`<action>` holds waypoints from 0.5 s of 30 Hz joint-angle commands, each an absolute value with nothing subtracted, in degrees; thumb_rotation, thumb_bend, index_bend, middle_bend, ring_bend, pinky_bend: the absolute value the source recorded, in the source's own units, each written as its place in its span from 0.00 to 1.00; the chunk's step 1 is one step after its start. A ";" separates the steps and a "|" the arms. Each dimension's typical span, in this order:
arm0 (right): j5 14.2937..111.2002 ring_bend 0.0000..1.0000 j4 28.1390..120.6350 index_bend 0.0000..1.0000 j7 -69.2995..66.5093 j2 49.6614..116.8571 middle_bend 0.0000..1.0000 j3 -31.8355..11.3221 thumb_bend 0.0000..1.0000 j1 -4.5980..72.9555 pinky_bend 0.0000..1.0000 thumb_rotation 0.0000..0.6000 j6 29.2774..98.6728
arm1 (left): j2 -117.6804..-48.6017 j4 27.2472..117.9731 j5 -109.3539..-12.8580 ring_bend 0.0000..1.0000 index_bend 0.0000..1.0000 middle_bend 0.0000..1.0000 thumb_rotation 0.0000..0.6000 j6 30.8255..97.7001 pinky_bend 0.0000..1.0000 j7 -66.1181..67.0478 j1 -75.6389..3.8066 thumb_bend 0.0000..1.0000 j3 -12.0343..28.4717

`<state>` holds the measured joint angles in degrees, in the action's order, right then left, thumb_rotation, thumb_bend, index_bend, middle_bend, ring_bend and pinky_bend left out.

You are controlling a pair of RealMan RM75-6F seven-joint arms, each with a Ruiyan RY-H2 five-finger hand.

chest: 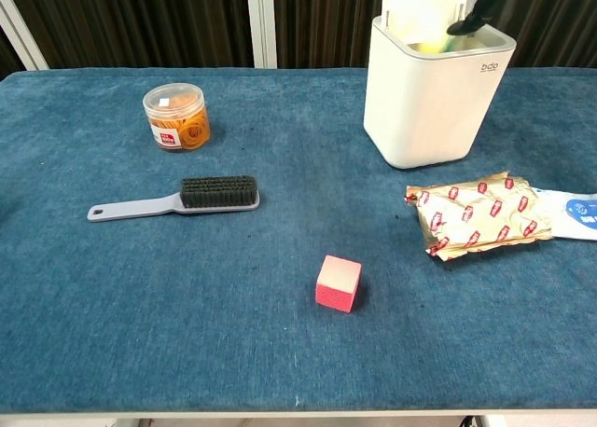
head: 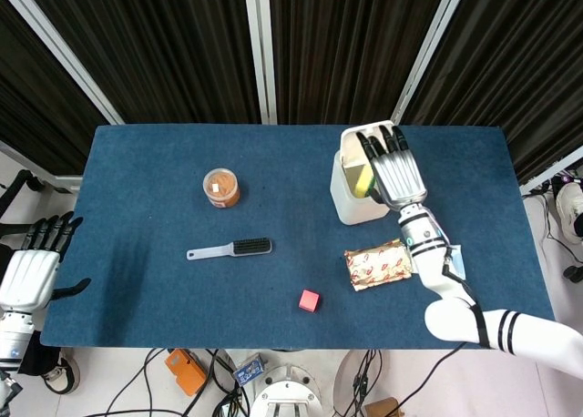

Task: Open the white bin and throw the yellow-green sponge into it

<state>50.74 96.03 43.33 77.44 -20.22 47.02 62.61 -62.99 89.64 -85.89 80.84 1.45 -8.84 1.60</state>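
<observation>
The white bin stands at the back right of the blue table, its lid raised upright behind it. The yellow-green sponge lies in the bin's mouth; in the chest view the sponge peeks just over the rim of the bin. My right hand hovers flat over the opening with its fingers stretched out and apart, and a dark fingertip shows above the sponge. My left hand hangs off the table's left edge, fingers apart and empty.
A jar with orange contents stands left of centre, with a grey brush in front of it. A pink cube lies near the front edge. A foil packet and a white-blue packet lie in front of the bin.
</observation>
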 commanded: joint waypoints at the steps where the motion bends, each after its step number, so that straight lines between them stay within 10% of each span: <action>1: 52.73 0.04 99.94 0.00 42.84 74.38 0.10 -18.67 0.33 45.16 0.09 1.00 65.01 | -63.02 89.67 -85.94 0.00 0.00 0.00 1.00 81.01 0.00 1.48 -8.75 0.09 1.59; 9: 74.19 0.00 111.42 0.00 38.73 65.31 0.00 -3.46 0.33 26.87 0.00 1.00 84.47 | -62.99 89.80 -86.04 0.00 0.00 0.00 1.00 81.98 0.00 1.18 -8.31 0.09 1.70; 15: 83.28 0.00 99.62 0.00 30.63 70.13 0.00 8.59 0.33 10.50 0.00 1.00 97.64 | -63.49 89.90 -86.47 0.00 0.00 0.00 1.00 82.53 0.00 2.16 -7.98 0.09 1.43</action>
